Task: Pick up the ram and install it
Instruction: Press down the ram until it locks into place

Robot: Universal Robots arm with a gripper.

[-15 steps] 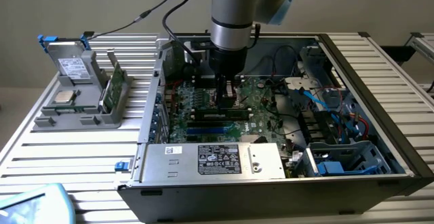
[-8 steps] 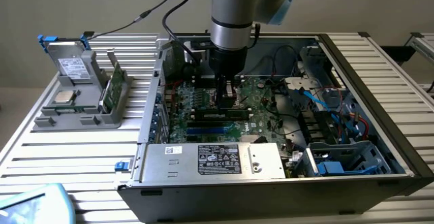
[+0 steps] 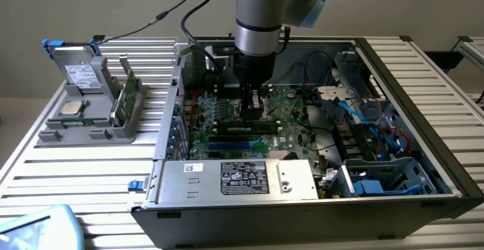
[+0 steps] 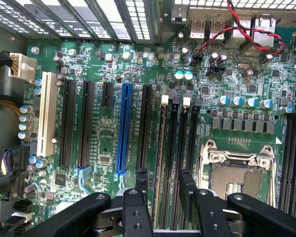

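Exterior view: my jaws (image 3: 254,107) down inside computer case (image 3: 423,165), above ram (image 3: 243,128) lying along motherboard slot. Wrist view: jaws (image 4: 165,190) part open, empty, straddling memory slots (image 4: 175,148). Step: seating. Firm, even downward press probably needed.

a robotics lab or test bench: a slatted aluminium table (image 3: 90,173) holds an open desktop computer case (image 3: 302,204) with its green motherboard (image 4: 138,74) exposed, a grey parts fixture (image 3: 87,131) beside it, and an industrial robot arm (image 3: 261,17) above.
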